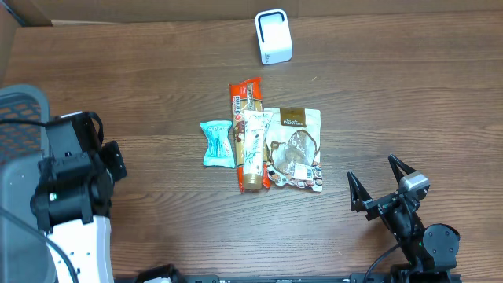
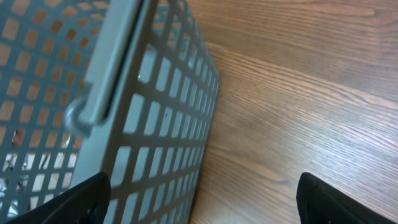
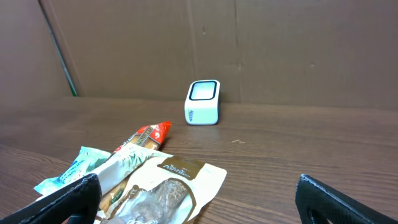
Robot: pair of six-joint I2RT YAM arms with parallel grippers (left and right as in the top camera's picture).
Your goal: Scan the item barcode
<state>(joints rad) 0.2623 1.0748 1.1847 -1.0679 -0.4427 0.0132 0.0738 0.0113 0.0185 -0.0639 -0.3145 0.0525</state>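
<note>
The right gripper (image 1: 371, 167), its jaws spread wide with nothing between them, is found nearest the items. The clear snack bag (image 1: 293, 149) lies just ahead and to its left on the table (image 1: 393, 94), with the cream tube (image 1: 253, 149), red bar (image 1: 246, 93) and teal packet (image 1: 214, 143) ranged beyond, the tube lying on top of the bar, all with long axes running toward the white scanner (image 1: 273, 36) at the far edge. The left gripper (image 2: 205, 200), likewise spread and empty, is seen farther off beside the grey mesh basket (image 2: 143, 124), so a reach from the right is judged shorter.
</note>
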